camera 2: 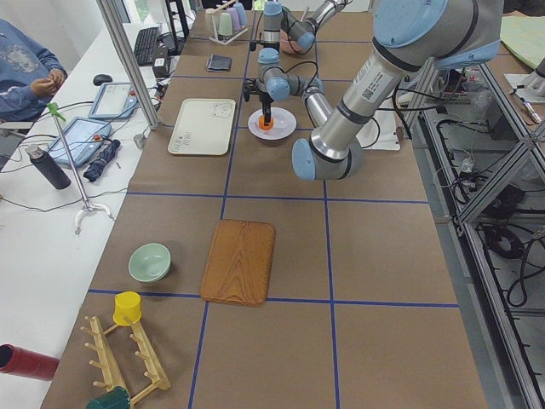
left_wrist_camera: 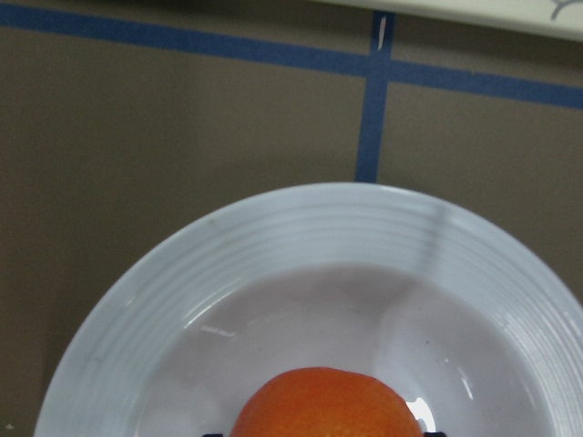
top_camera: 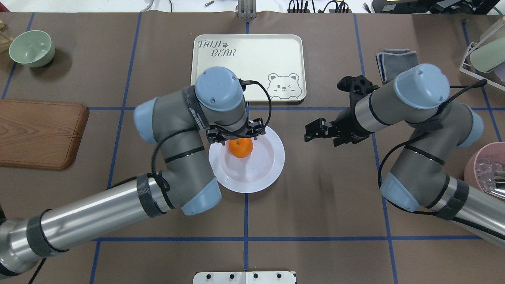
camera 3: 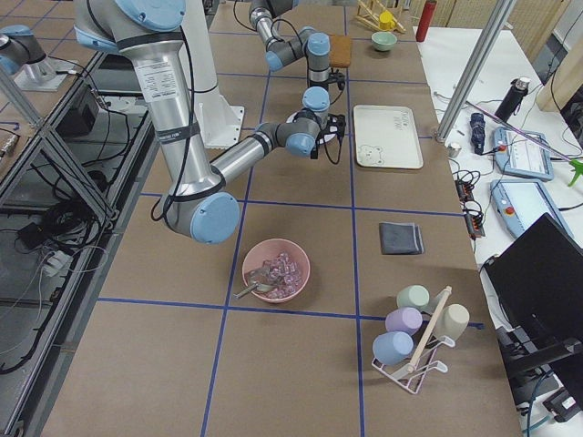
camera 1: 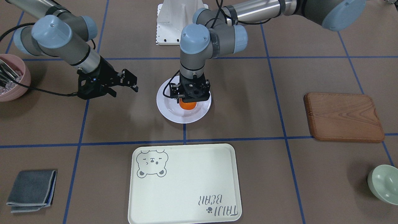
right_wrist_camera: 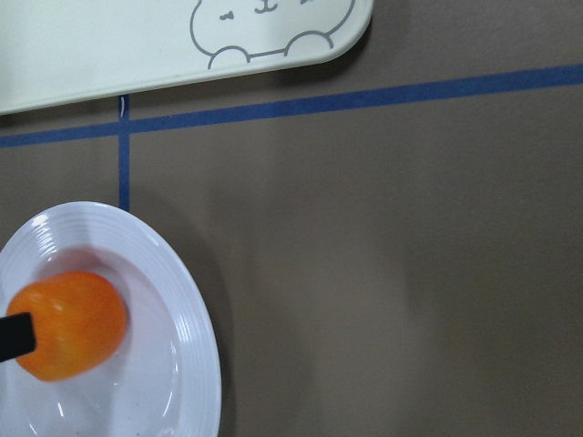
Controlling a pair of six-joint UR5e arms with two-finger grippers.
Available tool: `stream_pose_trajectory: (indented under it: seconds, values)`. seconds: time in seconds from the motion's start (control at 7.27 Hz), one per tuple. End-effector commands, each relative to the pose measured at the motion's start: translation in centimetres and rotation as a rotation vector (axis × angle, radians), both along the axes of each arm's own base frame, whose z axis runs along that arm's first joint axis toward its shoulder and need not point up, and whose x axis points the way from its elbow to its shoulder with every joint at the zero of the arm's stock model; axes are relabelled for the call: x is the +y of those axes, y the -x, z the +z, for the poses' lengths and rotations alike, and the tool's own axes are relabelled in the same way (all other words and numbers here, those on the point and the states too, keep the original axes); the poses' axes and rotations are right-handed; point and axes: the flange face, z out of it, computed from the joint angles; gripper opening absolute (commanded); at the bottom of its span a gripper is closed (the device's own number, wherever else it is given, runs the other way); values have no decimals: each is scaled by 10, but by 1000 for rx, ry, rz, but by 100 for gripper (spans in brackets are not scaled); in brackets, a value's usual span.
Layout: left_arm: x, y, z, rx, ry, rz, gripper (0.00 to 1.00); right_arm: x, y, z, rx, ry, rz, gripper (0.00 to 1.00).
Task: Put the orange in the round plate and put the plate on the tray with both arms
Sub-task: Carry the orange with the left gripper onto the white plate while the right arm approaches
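Note:
The white round plate point(camera 1: 174, 113) point(top_camera: 264, 165) lies at the table's middle, a little short of the cream bear tray point(camera 1: 186, 183) point(top_camera: 252, 63). The orange point(camera 1: 187, 106) point(top_camera: 241, 148) sits low in the plate's bowl. My left gripper point(camera 1: 188, 102) point(top_camera: 238, 141) points straight down over it, opening and clear of the orange. The left wrist view shows the orange point(left_wrist_camera: 328, 405) at the bottom edge inside the plate point(left_wrist_camera: 301, 237). My right gripper point(camera 1: 132, 84) point(top_camera: 312, 132) hovers open beside the plate, a short gap away, holding nothing. Its wrist view shows the plate point(right_wrist_camera: 187, 364), the orange point(right_wrist_camera: 68, 323) and a corner of the tray point(right_wrist_camera: 109, 45).
A brown wooden board point(camera 1: 343, 116) point(top_camera: 37, 132) and a pale green bowl point(camera 1: 384, 183) point(top_camera: 31, 48) lie on my left side. A pink bowl point(camera 1: 11, 77) point(top_camera: 483, 167) and a folded grey cloth point(camera 1: 31, 189) point(top_camera: 396, 59) lie on my right side.

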Motion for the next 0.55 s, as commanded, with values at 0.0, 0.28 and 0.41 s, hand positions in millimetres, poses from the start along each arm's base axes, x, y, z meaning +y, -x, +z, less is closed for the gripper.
stream_pose_trajectory:
  seconds: [0.0, 0.28, 0.41]
  values:
    - [-5, 53, 25, 25, 35, -5, 98, 6, 40, 13, -76, 66, 30, 100]
    - [-4, 67, 15, 49, 22, -6, 98, 10, 48, 18, -77, 68, 22, 100]
    - [-14, 110, 29, 53, -3, -4, 98, 11, 53, 23, -68, 78, 22, 100]
